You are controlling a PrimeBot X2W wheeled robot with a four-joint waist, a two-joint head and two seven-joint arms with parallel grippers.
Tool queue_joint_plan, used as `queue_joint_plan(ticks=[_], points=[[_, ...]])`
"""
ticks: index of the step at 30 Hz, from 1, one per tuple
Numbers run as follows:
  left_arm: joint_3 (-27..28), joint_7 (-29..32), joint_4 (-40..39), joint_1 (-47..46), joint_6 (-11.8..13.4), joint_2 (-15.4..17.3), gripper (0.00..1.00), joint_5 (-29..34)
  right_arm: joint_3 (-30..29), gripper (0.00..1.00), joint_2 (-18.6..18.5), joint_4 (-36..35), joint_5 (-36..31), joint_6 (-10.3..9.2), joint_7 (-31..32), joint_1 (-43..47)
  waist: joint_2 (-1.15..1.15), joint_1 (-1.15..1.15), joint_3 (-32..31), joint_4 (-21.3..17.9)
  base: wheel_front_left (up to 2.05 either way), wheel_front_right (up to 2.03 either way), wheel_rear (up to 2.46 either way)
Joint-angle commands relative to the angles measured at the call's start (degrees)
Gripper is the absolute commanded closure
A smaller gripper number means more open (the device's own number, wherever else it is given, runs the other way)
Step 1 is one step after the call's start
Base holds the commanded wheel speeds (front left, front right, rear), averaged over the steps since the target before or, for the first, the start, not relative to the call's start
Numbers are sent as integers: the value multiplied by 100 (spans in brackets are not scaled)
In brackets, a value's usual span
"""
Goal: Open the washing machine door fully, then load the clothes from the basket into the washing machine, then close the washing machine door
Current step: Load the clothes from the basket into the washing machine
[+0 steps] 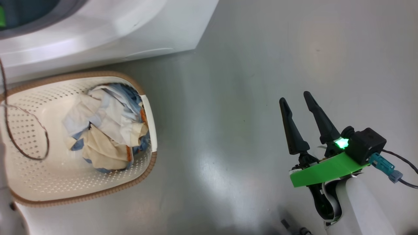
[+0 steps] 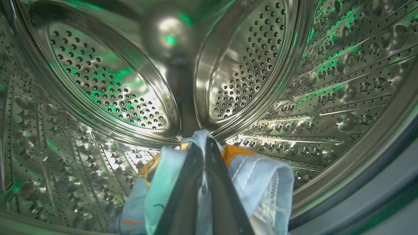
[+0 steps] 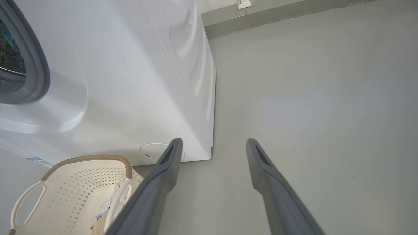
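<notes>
Left gripper (image 2: 204, 143) is inside the steel drum (image 2: 98, 75). Its two dark fingers are pressed tight together, pinching one light-blue garment (image 2: 261, 176) with orange print that bunches up around both fingers. The perforated drum wall curves all around it, and the back wall ahead is well clear of the fingertips.

Right gripper (image 1: 294, 97) has its two fingers spread wide and holds nothing. It hangs over bare grey floor (image 1: 261, 49), well apart from the basket and the washer's corner, so there's plenty of room on that side.

One basket (image 1: 29, 130) sits on the floor just beside the front of the washing machine (image 1: 98, 32). In it is one crumpled heap of clothes (image 1: 107, 127), blue and cream, pushed against the end nearer the right gripper. A thin dark cable (image 1: 32, 124) loops across the emptier end. The right wrist view catches the grey gasket (image 3: 39, 65) around the opening.
</notes>
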Motion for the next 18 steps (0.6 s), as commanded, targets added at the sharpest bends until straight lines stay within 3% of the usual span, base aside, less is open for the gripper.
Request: queue_joint_plan(ticks=[1, 18], points=[[49, -32, -46, -139, -56, 314, 100, 66, 158, 0, 14, -128, 125, 9, -28, 75, 0, 0, 95, -80, 0, 0, 0], [-281, -382, 890, -1649, -151, 987, 100, -166, 519, 0, 14, -171, 335, 9, -28, 26, 0, 0, 660, -542, 0, 0, 0]])
